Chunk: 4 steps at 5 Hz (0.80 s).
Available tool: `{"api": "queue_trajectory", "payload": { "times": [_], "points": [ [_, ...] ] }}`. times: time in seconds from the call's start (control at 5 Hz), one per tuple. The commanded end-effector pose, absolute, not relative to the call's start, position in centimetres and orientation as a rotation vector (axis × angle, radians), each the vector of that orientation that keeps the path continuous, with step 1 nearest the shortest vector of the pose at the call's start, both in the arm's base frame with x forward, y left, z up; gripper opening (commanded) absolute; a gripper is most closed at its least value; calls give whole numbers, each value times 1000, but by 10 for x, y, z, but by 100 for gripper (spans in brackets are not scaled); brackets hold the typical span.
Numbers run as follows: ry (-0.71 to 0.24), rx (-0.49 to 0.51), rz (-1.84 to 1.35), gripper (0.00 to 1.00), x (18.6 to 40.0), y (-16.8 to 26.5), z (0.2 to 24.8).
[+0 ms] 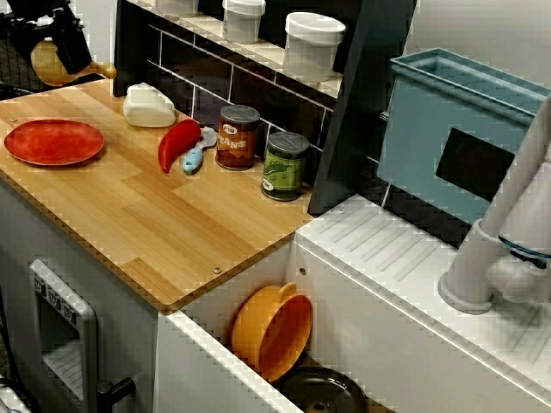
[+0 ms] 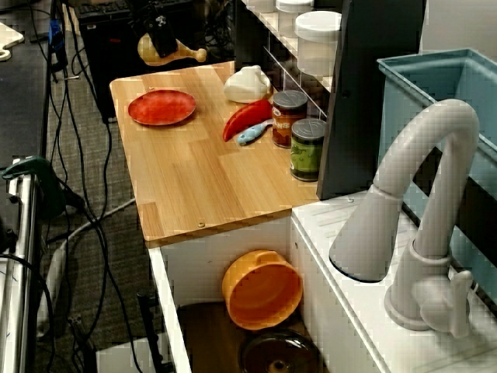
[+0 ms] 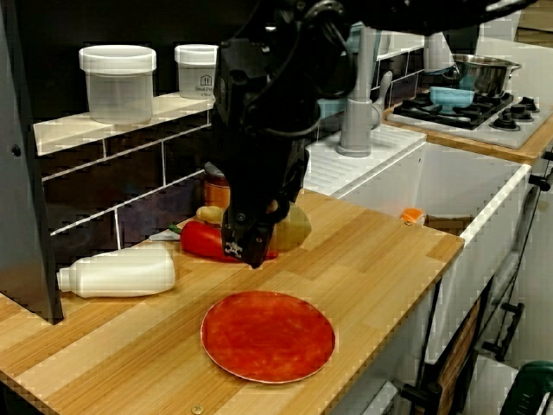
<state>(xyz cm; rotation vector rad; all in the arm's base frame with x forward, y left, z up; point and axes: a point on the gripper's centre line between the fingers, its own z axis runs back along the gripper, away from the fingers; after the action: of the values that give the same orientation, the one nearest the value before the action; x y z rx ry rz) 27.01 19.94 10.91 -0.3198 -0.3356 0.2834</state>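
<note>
A tan drumstick [image 1: 50, 69] is clamped between the fingers of the gripper [image 1: 71, 52] and held raised close to the red plate [image 1: 53, 142]. A red pepper [image 1: 176, 143] is seen lying a little apart from that plate.

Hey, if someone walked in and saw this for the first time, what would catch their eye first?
Probably the black gripper hanging over the wooden counter with a tan toy drumstick in its grip, near the red plate. Next, the red pepper lying by two cans, and the orange bowl tipped on its side in the sink.
</note>
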Motion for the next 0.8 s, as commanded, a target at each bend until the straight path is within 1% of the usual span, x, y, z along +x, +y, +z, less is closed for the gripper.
{"api": "queue_trajectory", "payload": {
  "times": [0.0, 0.2, 0.6],
  "points": [
    [-399, -199, 201, 0, 255, 210, 115],
    [-411, -187, 193, 0, 254, 209, 111],
    [-419, -154, 190, 0, 261, 203, 101]
  ]
}}
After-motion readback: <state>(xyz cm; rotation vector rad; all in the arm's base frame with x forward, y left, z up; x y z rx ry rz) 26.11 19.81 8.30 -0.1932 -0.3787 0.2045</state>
